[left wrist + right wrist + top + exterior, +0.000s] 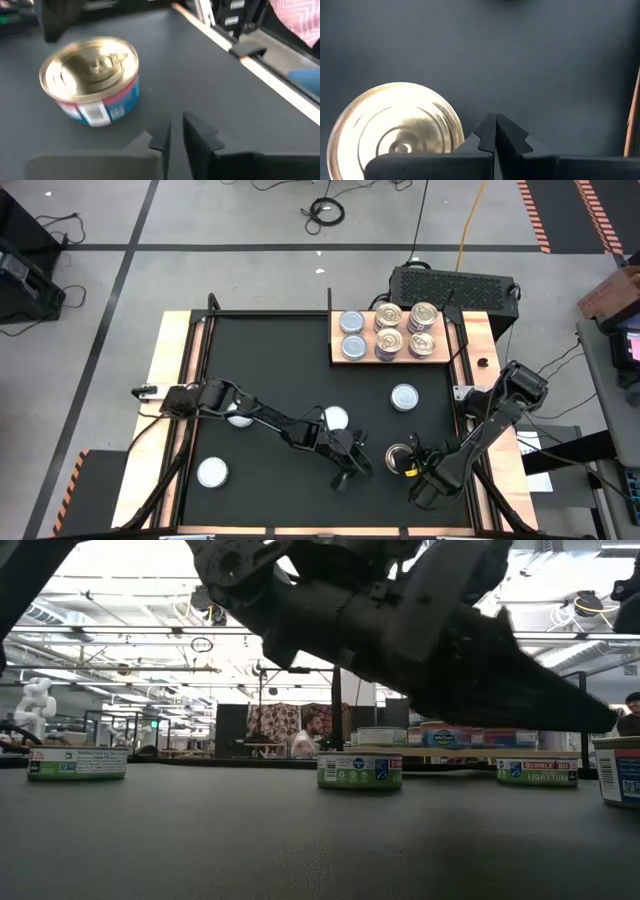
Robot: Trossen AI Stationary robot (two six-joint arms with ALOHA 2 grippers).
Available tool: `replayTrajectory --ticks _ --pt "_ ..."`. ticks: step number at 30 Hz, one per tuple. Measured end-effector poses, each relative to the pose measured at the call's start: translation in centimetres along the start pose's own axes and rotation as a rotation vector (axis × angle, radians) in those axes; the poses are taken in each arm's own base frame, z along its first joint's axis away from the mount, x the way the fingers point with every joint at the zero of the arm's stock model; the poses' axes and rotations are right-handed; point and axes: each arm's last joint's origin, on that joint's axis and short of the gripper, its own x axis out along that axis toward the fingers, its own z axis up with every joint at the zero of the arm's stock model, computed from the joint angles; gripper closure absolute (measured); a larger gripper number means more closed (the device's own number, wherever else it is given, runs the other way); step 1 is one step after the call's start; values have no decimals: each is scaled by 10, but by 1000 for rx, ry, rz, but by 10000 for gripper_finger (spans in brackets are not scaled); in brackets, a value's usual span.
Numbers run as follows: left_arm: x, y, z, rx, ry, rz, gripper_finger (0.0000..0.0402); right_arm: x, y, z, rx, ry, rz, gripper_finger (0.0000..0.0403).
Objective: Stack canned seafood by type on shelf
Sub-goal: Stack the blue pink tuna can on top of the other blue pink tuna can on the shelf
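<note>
wooden shelf (392,357) sits at the far right of the black mat (270,360), w/ six tins on it in two rows. left column is two silvery-blue tops (352,335), the other four are gold pull-tab tops (406,330), some look stacked but can't tell how high.

loose tins on the mat: one silvery tin (404,396) just in front of the shelf, one (335,418) mid-mat beside the left arm's forearm, one (238,417) partly under the left arm near its shoulder end, one (212,471) at the near left corner, well apart from the rest.

a gold-top tin (400,454) stands upright on the mat near the right edge, between the two grippers. in the left wrist view it (92,80) shows a blue/pink label and pull tab. in the right wrist view its gold lid (395,130) lies just beside the fingers, not between them.

left gripper (347,475) is low over the near centre of the mat, fingers (200,135) nearly together w/ a thin gap, holding nothing. right gripper (418,470) is near the front right of the mat, just by the gold tin, fingers (512,135) pressed together, empty.

low view: tins (359,769) standing on the mat, dark arm overhead, a person (312,735) seated in the room behind.
</note>
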Motion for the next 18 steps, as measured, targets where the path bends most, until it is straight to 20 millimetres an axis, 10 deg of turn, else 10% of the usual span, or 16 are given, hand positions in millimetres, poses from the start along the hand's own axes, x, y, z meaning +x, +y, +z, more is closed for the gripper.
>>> replayTrajectory --ticks 18 --pt "34 14 -8 -18 42 -4 399 5 3 -7 8 67 45 403"
